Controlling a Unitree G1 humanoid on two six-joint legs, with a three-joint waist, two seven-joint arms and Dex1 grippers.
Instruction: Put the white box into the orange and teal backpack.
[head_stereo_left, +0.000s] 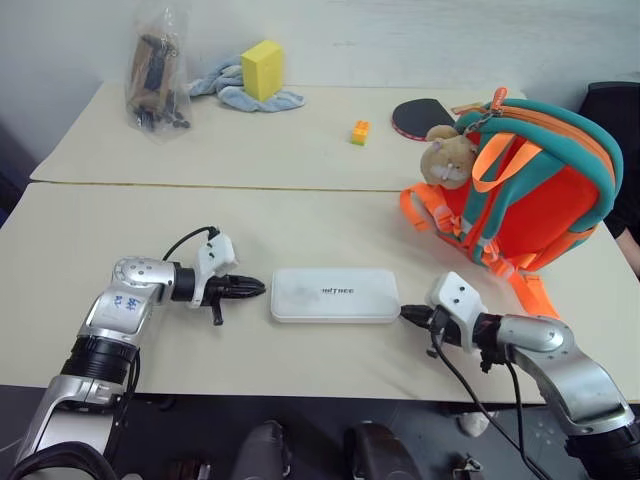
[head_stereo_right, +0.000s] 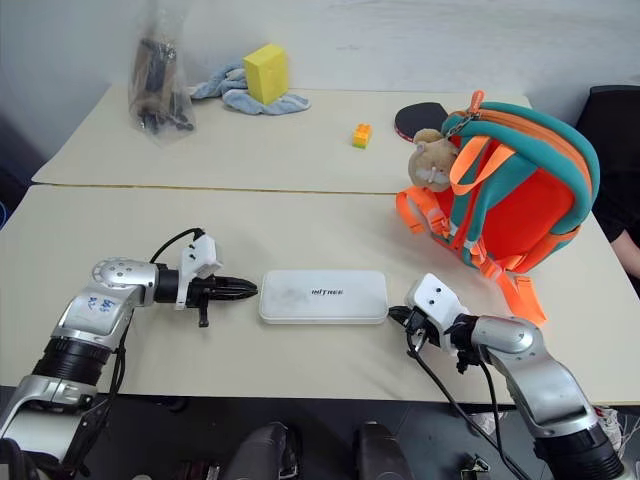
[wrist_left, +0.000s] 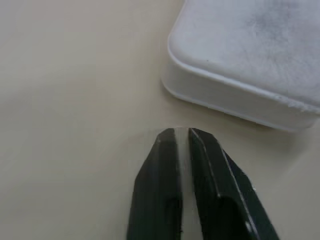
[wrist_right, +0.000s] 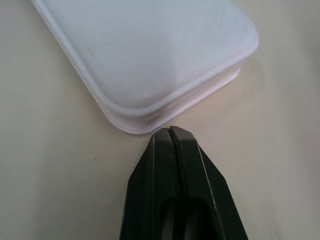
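The white box (head_stereo_left: 335, 295) lies flat on the near table, its long side running left to right, with small dark lettering on its lid. My left gripper (head_stereo_left: 258, 288) points at the box's left end and stops just short of it; in the left wrist view its fingertips (wrist_left: 172, 137) stand a narrow gap apart, with nothing between them. My right gripper (head_stereo_left: 405, 314) is shut, and its tips (wrist_right: 170, 128) rest at the rim of the box's (wrist_right: 150, 50) right end. The orange and teal backpack (head_stereo_left: 540, 200) stands upright at the far right, with a tan plush hamster (head_stereo_left: 450, 158) hanging on it.
On the far table are a clear plastic bag (head_stereo_left: 158, 75) with dark items, a yellow sponge block (head_stereo_left: 262, 68) on a blue-grey cloth (head_stereo_left: 235, 92), a small yellow brick (head_stereo_left: 359, 132) and a black paddle (head_stereo_left: 415, 117). A seam (head_stereo_left: 200, 183) divides the two tables.
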